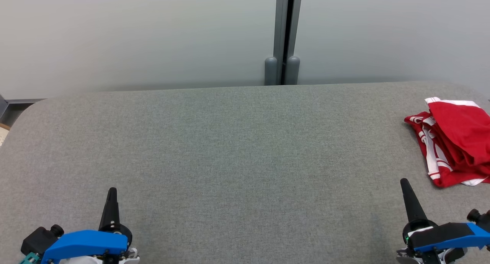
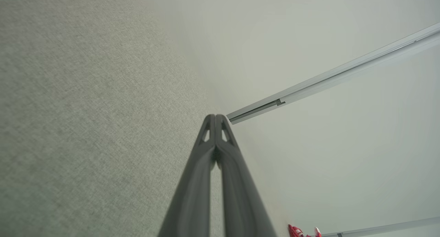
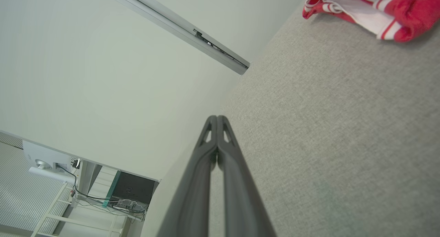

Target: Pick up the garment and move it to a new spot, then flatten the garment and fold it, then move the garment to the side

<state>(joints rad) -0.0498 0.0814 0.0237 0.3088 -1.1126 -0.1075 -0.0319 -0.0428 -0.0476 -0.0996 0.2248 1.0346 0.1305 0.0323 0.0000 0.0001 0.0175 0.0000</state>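
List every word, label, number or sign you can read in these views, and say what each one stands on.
No text can be read in any view.
White printed marks on the red garment: crumpled and folded over, not legible as letters.
The dark box at the lower left of the right wrist view: any label is too small to read.

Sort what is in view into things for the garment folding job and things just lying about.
For the job:
red and white garment, crumpled at the table's right side
grey table, the surface to fold on

Just there:
pale wall
grey post in the wall
dark box beyond the table
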